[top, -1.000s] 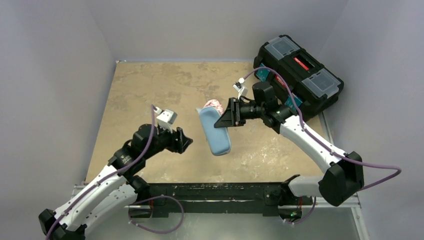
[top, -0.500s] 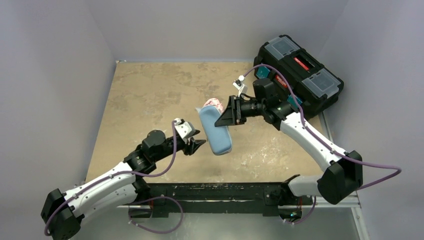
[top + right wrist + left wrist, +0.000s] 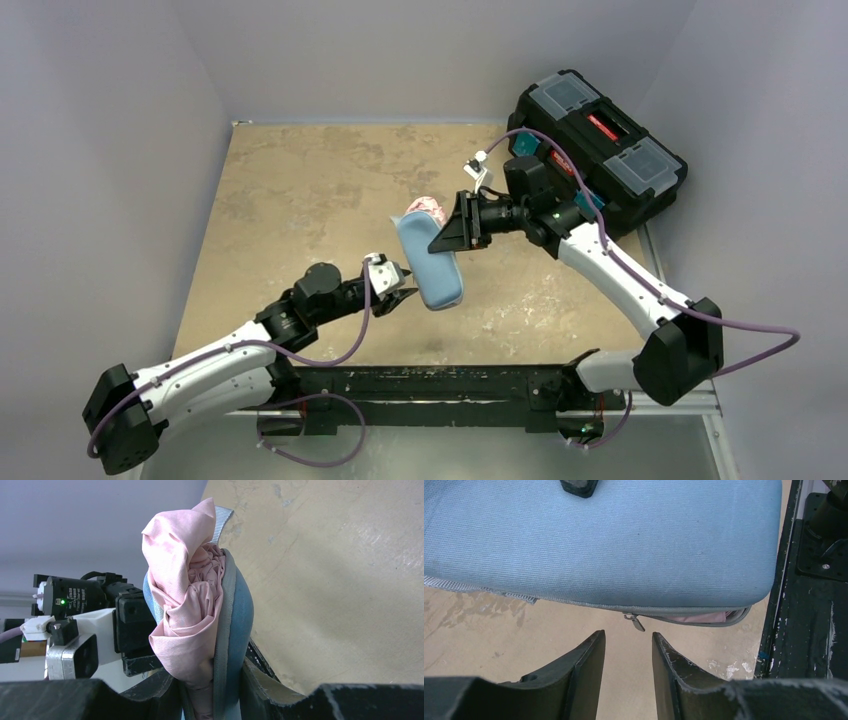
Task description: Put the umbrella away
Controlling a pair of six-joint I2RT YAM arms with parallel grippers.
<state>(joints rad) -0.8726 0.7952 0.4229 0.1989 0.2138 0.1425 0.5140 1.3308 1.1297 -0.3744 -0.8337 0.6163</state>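
Observation:
The umbrella (image 3: pixel 185 605) is a bunch of pale pink fabric bulging out of the open far end of a blue-grey soft case (image 3: pixel 430 265). My right gripper (image 3: pixel 210 680) is shut on that case with the fabric inside it and holds it tilted above the table. The pink top (image 3: pixel 427 209) also peeks out in the top view. My left gripper (image 3: pixel 628 637) is open with a narrow gap and nothing between its fingers. It sits just below the small metal zipper pull (image 3: pixel 636 621) on the case's (image 3: pixel 599 540) near edge, where a pink strip (image 3: pixel 704 616) shows through the unzipped seam.
A black toolbox (image 3: pixel 598 140) with clear lid compartments stands at the back right corner, behind my right arm. A black metal rail (image 3: pixel 440 380) runs along the table's near edge. Grey walls close the table in at left, back and right.
My left arm has swung right and forward to the case's near end, and its jaws have narrowed. The right arm and the case have stayed in place.

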